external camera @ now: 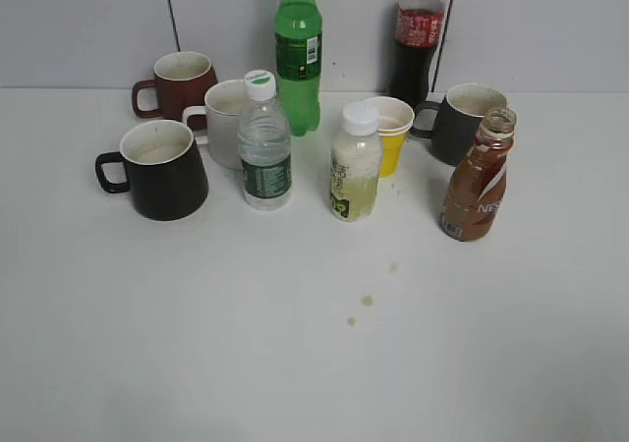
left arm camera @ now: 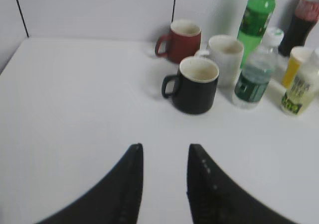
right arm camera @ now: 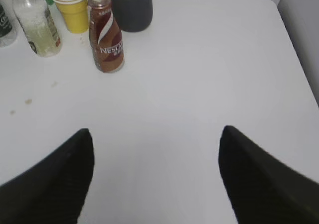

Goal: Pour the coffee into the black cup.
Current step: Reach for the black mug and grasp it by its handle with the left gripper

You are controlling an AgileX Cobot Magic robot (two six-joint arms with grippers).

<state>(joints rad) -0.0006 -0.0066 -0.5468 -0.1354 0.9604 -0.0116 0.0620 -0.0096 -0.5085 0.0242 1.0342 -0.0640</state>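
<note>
Brown spots (external camera: 367, 301) mark the white table (external camera: 197, 344) nearest the exterior camera. Four mugs stand on it: the black cup (external camera: 157, 170) at left, white inside and holding nothing visible, a dark red mug (external camera: 179, 82), a white mug (external camera: 226, 120) and a dark grey mug (external camera: 462, 121). One yellow cup (external camera: 391, 133) stands near centre. Five bottles stand upright: the coffee (external camera: 478, 178), capless and filled with brown liquid, at right just before the grey mug; a capped water bottle (external camera: 264, 142); a capped pale drink (external camera: 355, 164); a green bottle (external camera: 297, 49); a cola bottle (external camera: 417, 34). Left gripper (left arm camera: 164, 181): jaws slightly parted, holding nothing. Right gripper (right arm camera: 157, 171): jaws spread wide, holding nothing.
</note>
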